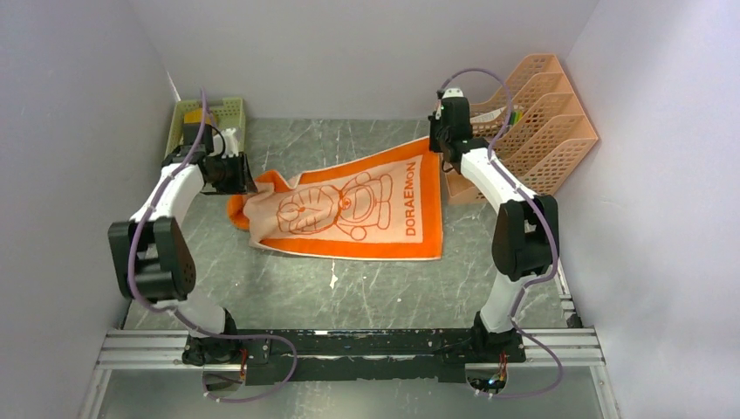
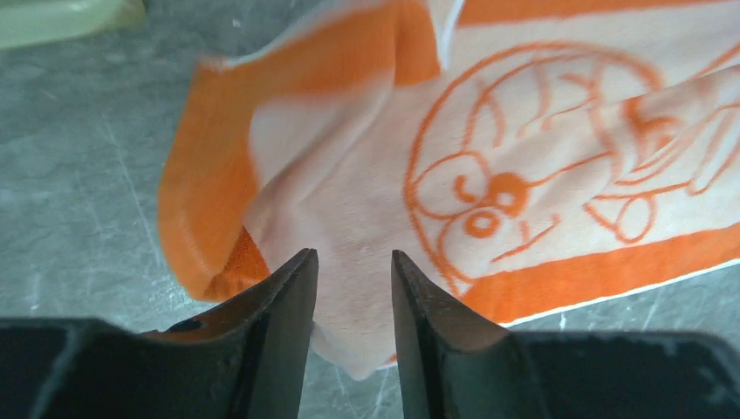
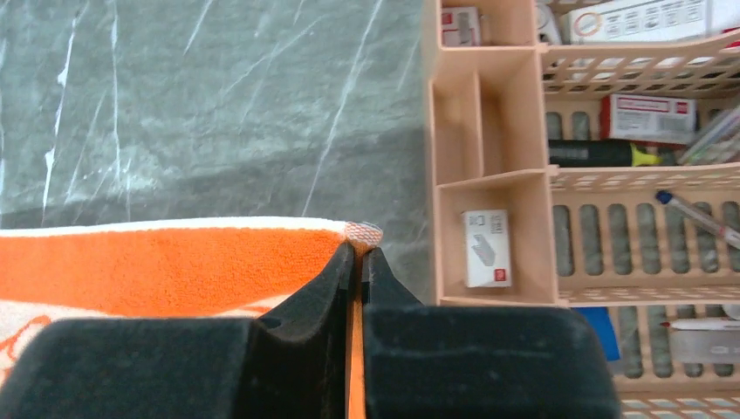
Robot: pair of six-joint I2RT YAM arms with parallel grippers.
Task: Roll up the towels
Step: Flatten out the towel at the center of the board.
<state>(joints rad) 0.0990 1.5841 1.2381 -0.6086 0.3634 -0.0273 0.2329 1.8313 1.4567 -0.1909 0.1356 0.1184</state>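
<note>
The orange towel [image 1: 349, 209] lies across the middle of the table with its cartoon print and lettering facing up. Its left end is folded over, so the pale side shows [image 2: 524, 131]. My left gripper [image 1: 247, 179] is at that folded left end. In the left wrist view its jaws [image 2: 353, 262] are partly open, with nothing between them and the towel below. My right gripper [image 1: 439, 144] is shut on the towel's far right corner [image 3: 157, 262]. Orange cloth shows between its fingertips [image 3: 359, 249]. A mustard-yellow patch [image 1: 190, 133] in the basket may be the smaller towel.
The green mesh basket [image 1: 222, 112] stands at the back left behind my left arm, and its edge shows in the left wrist view [image 2: 61, 17]. The peach file rack [image 1: 541, 122], holding pens and small boxes [image 3: 489, 131], stands just right of my right gripper. Walls close in on three sides.
</note>
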